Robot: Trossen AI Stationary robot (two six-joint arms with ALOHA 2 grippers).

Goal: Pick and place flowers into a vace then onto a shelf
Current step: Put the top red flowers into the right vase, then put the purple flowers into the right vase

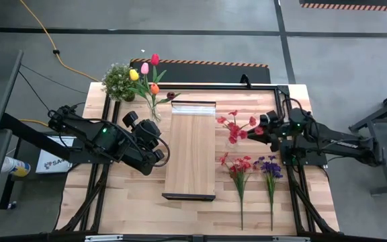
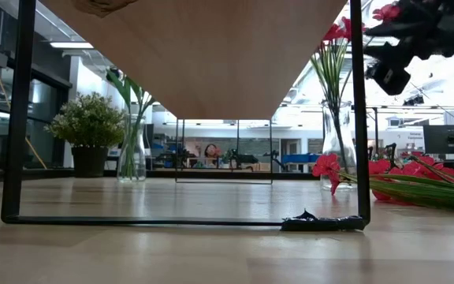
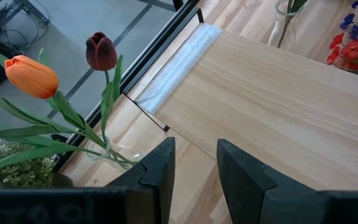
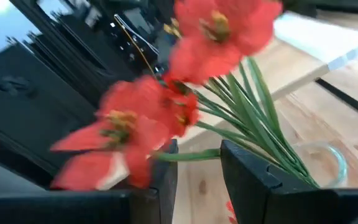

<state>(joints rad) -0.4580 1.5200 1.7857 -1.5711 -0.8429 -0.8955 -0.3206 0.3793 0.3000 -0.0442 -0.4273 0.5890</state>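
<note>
From above, my right gripper [image 1: 259, 129] has let go of a red spray [image 1: 236, 128] at three o'clock of the shelf [image 1: 191, 151]; my left gripper [image 1: 158, 142] waits at nine. Right wrist: fingers part open by the stems [image 4: 194, 154]. Left wrist: fingers [image 3: 160, 169] apart, empty.

The shelf [image 1: 189, 148], a long light-wood board with a pale strip at its far end, stands raised on a dark frame mid-worktop. Tulips [image 1: 146, 72] sit in a glass vase just beside its far left corner. A red spray [image 1: 237, 128] stands in a second vase, released by the right claw [image 1: 259, 129], while another red spray [image 1: 239, 168] and a purple cluster [image 1: 270, 168] lie flat beside the shelf's right.
</note>
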